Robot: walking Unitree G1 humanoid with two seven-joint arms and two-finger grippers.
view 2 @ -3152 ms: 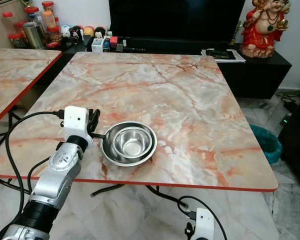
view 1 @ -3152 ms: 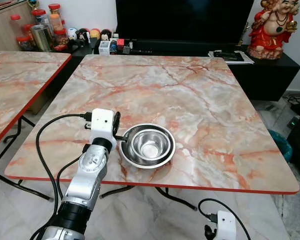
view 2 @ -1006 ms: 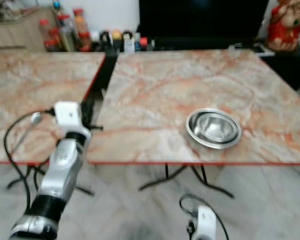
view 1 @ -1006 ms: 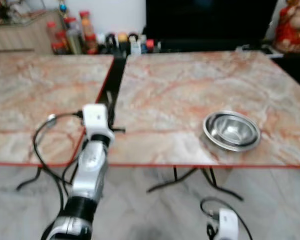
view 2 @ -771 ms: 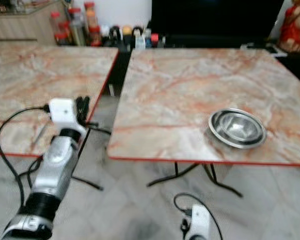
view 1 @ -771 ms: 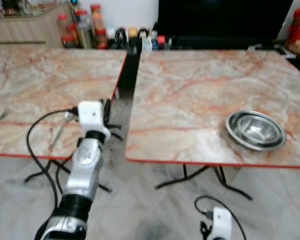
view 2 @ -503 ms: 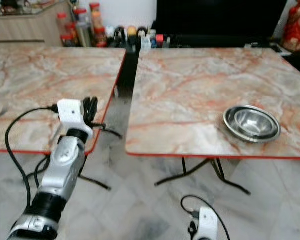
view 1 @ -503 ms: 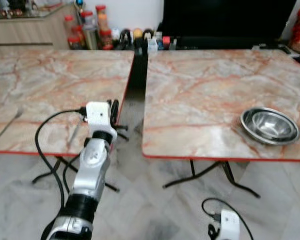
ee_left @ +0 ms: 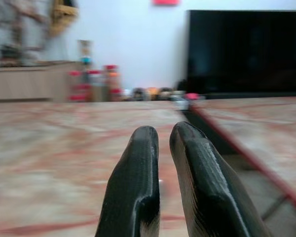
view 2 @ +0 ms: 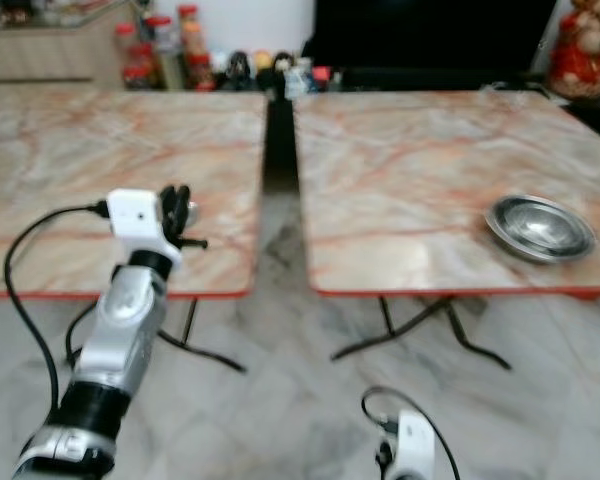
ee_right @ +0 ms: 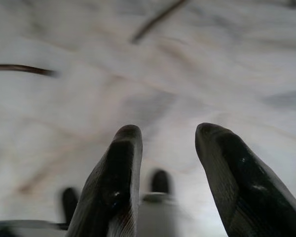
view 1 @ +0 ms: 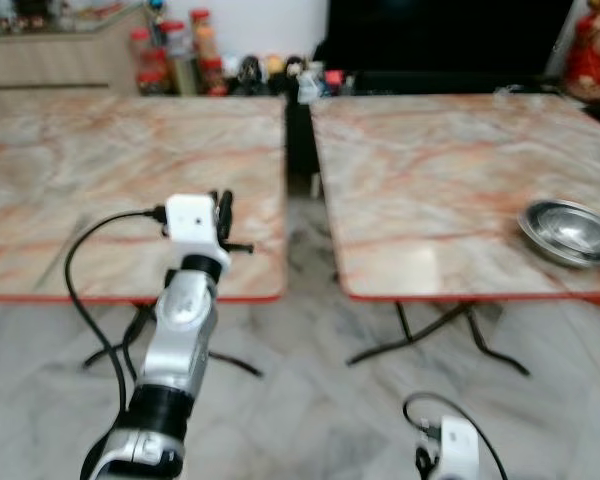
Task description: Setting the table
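Left gripper (view 1: 223, 212) swung off bowls (view 1: 569, 231), jaws nearly closed, empty; right parted

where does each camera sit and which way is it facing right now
Left and right eye views: on the head, looking forward and down at two marble tables, with nested steel bowls on the right table; the left arm and left tool show.
Left wrist view: along the left tool, fingers nearly together, over the left table toward the TV.
Right wrist view: along the open right tool, down at the floor.
Head and left wrist views share the jars.
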